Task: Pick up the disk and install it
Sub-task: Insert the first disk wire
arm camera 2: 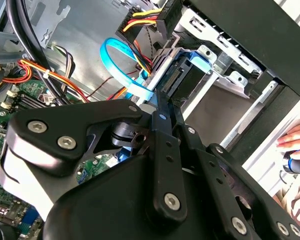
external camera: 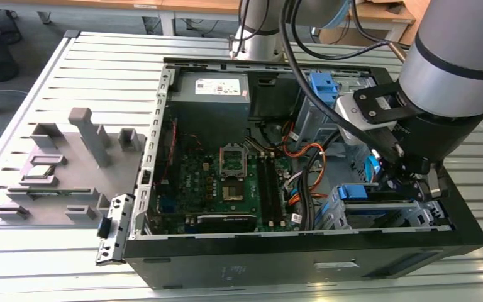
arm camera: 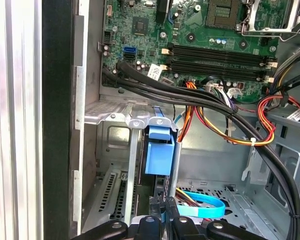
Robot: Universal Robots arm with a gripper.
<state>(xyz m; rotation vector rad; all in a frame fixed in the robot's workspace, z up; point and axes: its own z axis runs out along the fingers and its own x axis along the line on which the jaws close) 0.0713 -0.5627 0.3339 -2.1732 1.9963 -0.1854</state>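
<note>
A grey slatted metal table [external camera: 82, 56] carried the whole scene. At the exterior view's left sat a grey plastic fixture with upright blocks [external camera: 65, 163]. Just beside it lay an open black computer tower case [external camera: 309, 264], its green motherboard [external camera: 224, 176] facing up.

Toward the exterior view's right, the arm reached down into the case's silver metal drive cage [external camera: 384, 214]. The disk [external camera: 357, 191], a flat drive framed by a blue plastic caddy, stood on edge inside that cage. In both wrist views it sat partly slid between the cage rails [arm camera: 159, 150] [arm camera 2: 182, 77].

The black gripper [arm camera: 164, 212] had its fingers drawn narrow, nearly together, with the tips right at the disk's outer edge. Whether they pinched that edge could not be told.

A light blue flat cable [arm camera: 205, 209] stood in a loop outside the cage, just beside the fingers.
</note>
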